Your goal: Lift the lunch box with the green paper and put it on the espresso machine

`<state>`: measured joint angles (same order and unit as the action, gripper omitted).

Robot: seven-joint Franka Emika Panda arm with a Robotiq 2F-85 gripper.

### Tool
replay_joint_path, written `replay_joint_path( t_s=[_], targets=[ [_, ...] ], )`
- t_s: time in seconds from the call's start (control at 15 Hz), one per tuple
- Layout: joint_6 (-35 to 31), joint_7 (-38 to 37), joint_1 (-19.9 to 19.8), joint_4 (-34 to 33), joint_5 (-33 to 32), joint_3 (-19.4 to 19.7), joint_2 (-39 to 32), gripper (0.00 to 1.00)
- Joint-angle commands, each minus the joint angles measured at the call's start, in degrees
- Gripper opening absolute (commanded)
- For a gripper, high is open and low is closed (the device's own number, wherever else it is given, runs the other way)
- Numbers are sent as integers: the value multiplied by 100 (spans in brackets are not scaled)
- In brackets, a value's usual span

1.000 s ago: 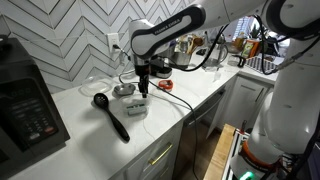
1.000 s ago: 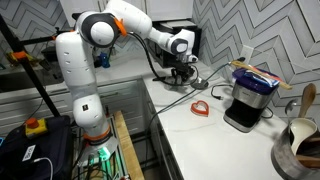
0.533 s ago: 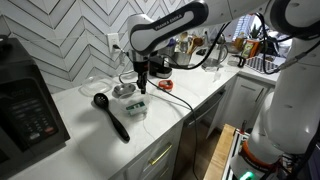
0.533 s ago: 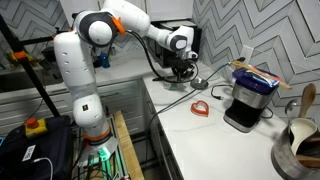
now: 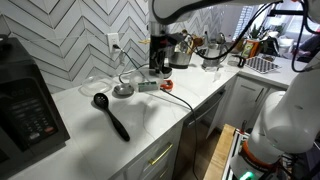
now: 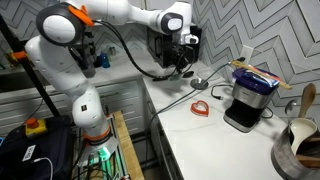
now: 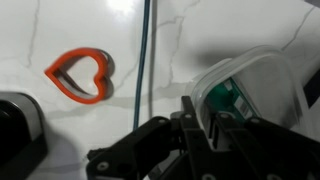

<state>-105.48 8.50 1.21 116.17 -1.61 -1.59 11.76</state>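
My gripper (image 7: pixel 200 128) is shut on the rim of the clear lunch box (image 7: pixel 248 92), and the green paper (image 7: pixel 222 97) shows through it. In both exterior views the gripper (image 6: pixel 184 64) (image 5: pixel 159 58) hangs raised above the white counter with the box off the surface. The espresso machine (image 6: pixel 247 98) stands upright on the counter, apart from the gripper and beyond the red heart cutter. In the exterior view from the other side the gripper overlaps the dark machine, so the box is hard to make out there.
A red heart-shaped cutter (image 7: pixel 78 75) (image 6: pixel 201 107) and a blue cord (image 7: pixel 143 50) lie on the counter below the gripper. A black ladle (image 5: pixel 111 114) and a round grey dish (image 5: pixel 123 90) lie nearby. A big black appliance (image 5: pixel 25 100) stands at one end, and pots (image 6: pixel 300 140) at the other.
The gripper has risen from low over the counter near the dish and moved sideways towards the heart cutter, taking the lunch box up with it. The box's earlier spot is bare.
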Motion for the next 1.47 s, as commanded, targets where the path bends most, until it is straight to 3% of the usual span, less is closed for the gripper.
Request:
replay_joint_path(
  t_s=[0.0,0.33,0.4,0.47,0.53,0.6,0.67,1.07,1.33,1.4],
  targets=[
    [481,-680,-278,892,-186,215,1251,3],
    [1045,-1535,-810,1919,-265,462,2801,3],
    [989,-1160,-644,1250,-216,452,1984,14],
    [1033,-1267,-730,1448,-219,481,2263,14],
    [1039,-1320,-778,1603,-219,490,2476,3],
    [920,-1474,-781,1576,-150,443,2321,3],
    [823,-1932,-1023,1500,-193,456,2205,3],
    [435,-2405,-1825,1439,-481,1161,1794,3],
    [476,-2806,-2288,1354,-303,1556,1640,3],
    [473,-2511,-2160,1406,-399,1463,1709,14]
  ],
)
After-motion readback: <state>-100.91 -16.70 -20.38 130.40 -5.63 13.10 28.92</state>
